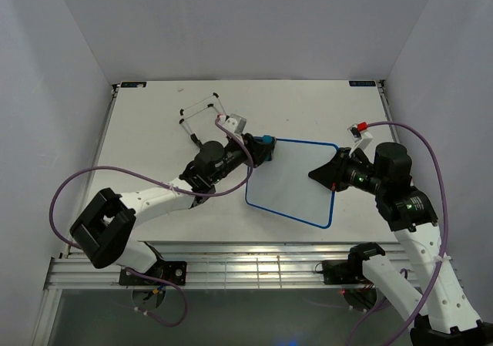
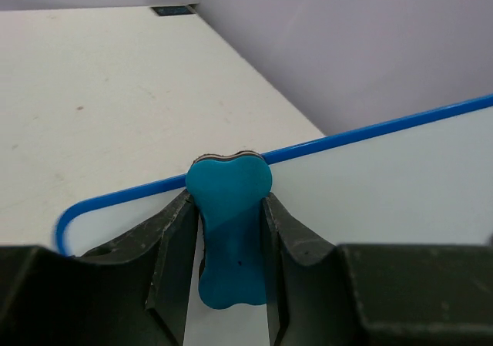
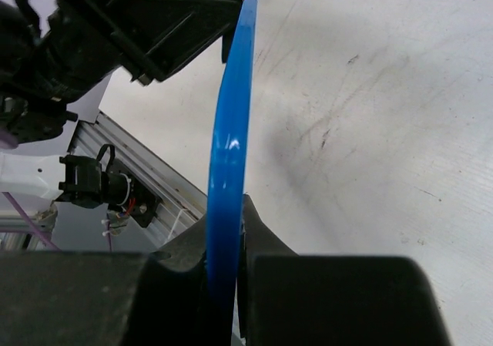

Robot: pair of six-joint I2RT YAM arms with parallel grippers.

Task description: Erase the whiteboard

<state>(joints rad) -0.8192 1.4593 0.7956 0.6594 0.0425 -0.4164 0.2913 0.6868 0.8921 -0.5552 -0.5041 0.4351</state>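
The whiteboard [image 1: 293, 180] has a thin blue frame and a blank white face with no writing visible. It is held tilted above the table. My right gripper [image 1: 325, 173] is shut on its right edge; the right wrist view shows the blue frame [image 3: 229, 146] edge-on between the jaws. My left gripper [image 1: 262, 149] is shut on the blue bone-shaped eraser [image 2: 229, 226], which is pressed on the board's face [image 2: 385, 192] at its upper left corner, beside the frame. The eraser also shows in the top view [image 1: 266, 140].
The thin wire stand [image 1: 202, 113] with black feet stands behind the left arm. A small red and white object [image 1: 359, 128] is mounted on my right gripper. The aluminium rail [image 1: 254, 265] runs along the table's near edge.
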